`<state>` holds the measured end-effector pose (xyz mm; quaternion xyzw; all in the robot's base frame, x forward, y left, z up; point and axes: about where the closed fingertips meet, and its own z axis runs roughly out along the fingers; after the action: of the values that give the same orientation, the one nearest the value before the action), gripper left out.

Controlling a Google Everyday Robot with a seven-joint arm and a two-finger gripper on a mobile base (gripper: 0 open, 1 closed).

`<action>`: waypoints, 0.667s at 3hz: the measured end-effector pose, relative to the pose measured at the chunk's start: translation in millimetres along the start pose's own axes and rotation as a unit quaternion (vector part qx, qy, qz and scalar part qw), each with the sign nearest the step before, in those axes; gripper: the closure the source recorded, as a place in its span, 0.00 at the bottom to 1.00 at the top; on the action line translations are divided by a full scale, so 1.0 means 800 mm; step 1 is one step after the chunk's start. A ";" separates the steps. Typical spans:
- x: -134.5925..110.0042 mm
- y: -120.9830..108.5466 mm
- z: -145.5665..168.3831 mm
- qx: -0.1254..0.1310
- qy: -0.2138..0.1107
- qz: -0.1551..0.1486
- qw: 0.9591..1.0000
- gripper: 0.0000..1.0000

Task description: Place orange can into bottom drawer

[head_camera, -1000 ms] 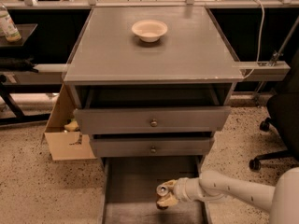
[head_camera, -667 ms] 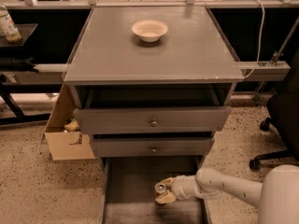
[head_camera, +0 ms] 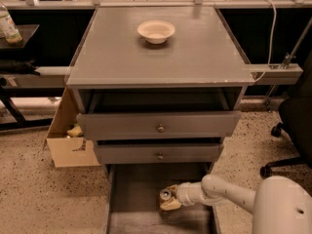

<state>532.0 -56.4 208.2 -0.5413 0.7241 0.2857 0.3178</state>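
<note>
While my end effector (head_camera: 169,201) hung clamped on the orange can (head_camera: 166,194) low over the bottom drawer (head_camera: 136,194), near its middle, setting down and letting go seemed next.

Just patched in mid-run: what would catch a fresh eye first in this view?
The white arm reaching in from the lower right stands out first, its gripper low over the pulled-out bottom drawer with the orange can at its tip. Next is the cream bowl, alone near the back of the grey cabinet top. Both upper drawers look slightly open.
</note>
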 end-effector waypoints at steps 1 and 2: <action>0.012 -0.005 0.011 0.002 -0.001 0.008 1.000 0.82; 0.020 -0.008 0.017 0.002 0.002 0.015 1.000 0.59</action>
<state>536.7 -57.1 186.7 -0.5300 0.7335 0.2879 0.3133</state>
